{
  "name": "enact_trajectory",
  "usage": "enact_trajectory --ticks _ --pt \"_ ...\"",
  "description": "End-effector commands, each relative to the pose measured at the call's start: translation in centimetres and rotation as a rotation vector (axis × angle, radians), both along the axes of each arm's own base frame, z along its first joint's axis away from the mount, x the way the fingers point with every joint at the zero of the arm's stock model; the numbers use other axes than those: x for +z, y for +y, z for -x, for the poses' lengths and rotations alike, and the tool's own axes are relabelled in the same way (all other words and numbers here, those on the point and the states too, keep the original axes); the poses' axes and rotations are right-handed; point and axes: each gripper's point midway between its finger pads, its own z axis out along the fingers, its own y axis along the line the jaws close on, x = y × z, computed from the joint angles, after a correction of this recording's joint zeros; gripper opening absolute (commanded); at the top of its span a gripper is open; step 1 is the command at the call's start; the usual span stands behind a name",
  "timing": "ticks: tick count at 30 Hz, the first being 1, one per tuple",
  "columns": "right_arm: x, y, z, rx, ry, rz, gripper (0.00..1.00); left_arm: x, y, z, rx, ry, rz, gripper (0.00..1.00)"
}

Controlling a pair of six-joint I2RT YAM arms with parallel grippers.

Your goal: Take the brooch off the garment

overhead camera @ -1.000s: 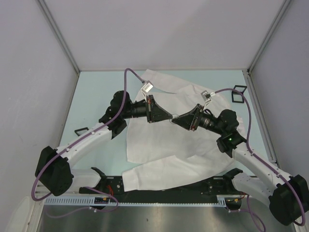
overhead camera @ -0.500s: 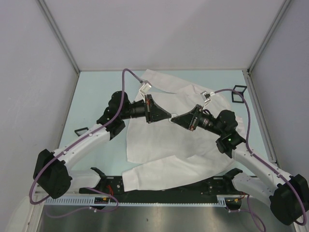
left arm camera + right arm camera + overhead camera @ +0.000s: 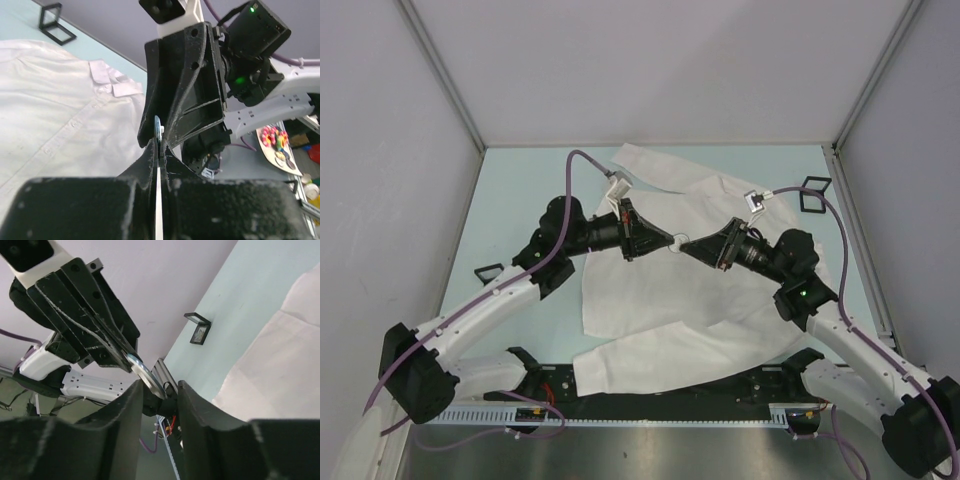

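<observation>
The garment is a white collared shirt spread flat on the table, also seen in the left wrist view and the right wrist view. Above it the two grippers meet tip to tip. My left gripper is shut on the brooch, a thin round silver disc seen edge-on and held up clear of the cloth. My right gripper is open, with one finger on each side of the disc's free rim.
A small black frame stands at the table's far right, and another lies at the left edge. Grey walls close in the table on three sides. A black rail runs along the near edge.
The meeting point of the two grippers has stayed in about the same place. The left arm's elbow has swung left and its wrist has risen. The left gripper has kept its hold on the disc.
</observation>
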Motion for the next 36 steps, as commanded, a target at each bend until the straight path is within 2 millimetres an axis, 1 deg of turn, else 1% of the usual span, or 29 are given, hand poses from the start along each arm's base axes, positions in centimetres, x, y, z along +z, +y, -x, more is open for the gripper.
enact_trajectory --ticks 1,5,8,10,11,12,14,15,16,17,18,19,20,22,23,24,25,26,27,28,29,30,31,32,33,34,35,36 --pt "0.0 -1.7 -1.1 -0.088 -0.022 0.048 0.46 2.1 0.7 0.1 0.034 -0.060 0.049 0.00" --pt "-0.1 -2.4 0.4 -0.037 -0.074 0.088 0.51 2.1 0.6 0.2 0.018 -0.053 0.056 0.00" --pt "0.1 -3.0 0.6 -0.038 -0.084 0.090 0.54 1.9 0.6 0.3 0.017 -0.055 0.048 0.00" --pt "0.2 -3.3 0.0 -0.076 -0.058 0.092 0.54 2.0 0.7 -0.3 0.042 -0.082 0.034 0.00" --pt "0.3 -3.3 -0.2 -0.088 -0.043 0.091 0.53 1.5 0.8 -0.5 0.054 -0.077 0.013 0.00" --pt "0.4 -2.9 -0.1 -0.080 -0.041 0.089 0.53 1.5 0.9 -0.9 0.075 -0.097 0.002 0.01" --pt "1.1 -2.6 -0.5 -0.092 -0.044 0.087 0.51 1.0 1.1 -1.2 0.089 -0.099 -0.022 0.00" --pt "1.2 -2.4 -0.7 -0.106 -0.016 0.078 0.50 1.0 1.2 -1.7 0.113 -0.122 -0.034 0.01" --pt "0.8 -2.5 -1.6 -0.156 0.040 0.076 0.48 0.9 1.4 -1.8 0.130 -0.131 -0.051 0.01" --pt "1.4 -2.6 -2.1 -0.189 0.076 0.060 0.47 0.9 1.6 -2.1 0.151 -0.153 -0.065 0.00" --pt "1.4 -2.8 -2.6 -0.221 0.123 0.053 0.46 0.7 1.9 -2.5 0.172 -0.195 -0.089 0.00" --pt "0.7 -2.8 -3.1 -0.267 0.214 0.047 0.46 0.8 2.3 -3.1 0.209 -0.223 -0.101 0.00" --pt "1.0 -3.0 -3.5 -0.302 0.254 0.044 0.45 0.8 2.5 -3.3 0.217 -0.251 -0.113 0.00" --pt "0.1 -3.6 -4.3 -0.388 0.361 0.043 0.45 0.5 2.8 -3.7 0.227 -0.357 -0.154 0.01" --pt "-0.2 -3.3 -4.5 -0.402 0.395 0.042 0.44 0.5 3.0 -3.9 0.239 -0.395 -0.165 0.00" --pt "0.2 -3.1 -4.8 -0.415 0.415 0.029 0.44 0.3 3.2 -4.0 0.245 -0.455 -0.192 0.01" --pt "0.1 -3.1 -5.2 -0.440 0.437 0.020 0.44 0.5 3.2 -4.0 0.254 -0.502 -0.200 0.00" --pt "-0.6 -2.5 -5.5 -0.452 0.512 0.008 0.43 0.7 3.7 -4.3 0.279 -0.574 -0.228 0.00" --pt "0.0 -2.3 -5.9 -0.464 0.534 -0.003 0.43 0.4 3.8 -4.3 0.281 -0.604 -0.249 0.00" --pt "-0.3 -2.2 -6.1 -0.480 0.560 0.001 0.43 0.3 3.8 -4.3 0.291 -0.634 -0.271 0.00" --pt "-0.4 -1.6 -6.2 -0.471 0.570 0.007 0.43 0.3 4.0 -4.3 0.288 -0.694 -0.296 0.00" --pt "0.4 -1.4 -6.5 -0.477 0.562 -0.015 0.43 0.2 3.9 -4.1 0.278 -0.723 -0.308 0.00" --pt "0.6 -1.1 -6.6 -0.479 0.564 -0.026 0.41 -0.1 3.9 -3.9 0.264 -0.751 -0.326 0.00" --pt "0.8 -0.7 -6.6 -0.478 0.570 -0.035 0.36 -0.2 4.1 -4.0 0.261 -0.817 -0.362 0.00" --pt "1.2 -0.6 -6.6 -0.485 0.571 -0.042 0.34 -0.6 3.8 -3.6 0.240 -0.845 -0.389 0.00" --pt "1.3 -0.4 -6.7 -0.482 0.574 -0.041 0.33 -0.8 3.9 -3.7 0.233 -0.907 -0.433 0.00" --pt "1.5 -0.4 -6.9 -0.501 0.566 -0.043 0.32 -1.0 4.0 -4.1 0.240 -0.933 -0.471 0.00" --pt "1.8 -0.3 -7.2 -0.506 0.560 -0.042 0.32 -1.6 3.9 -4.0 0.226 -0.948 -0.506 0.00"
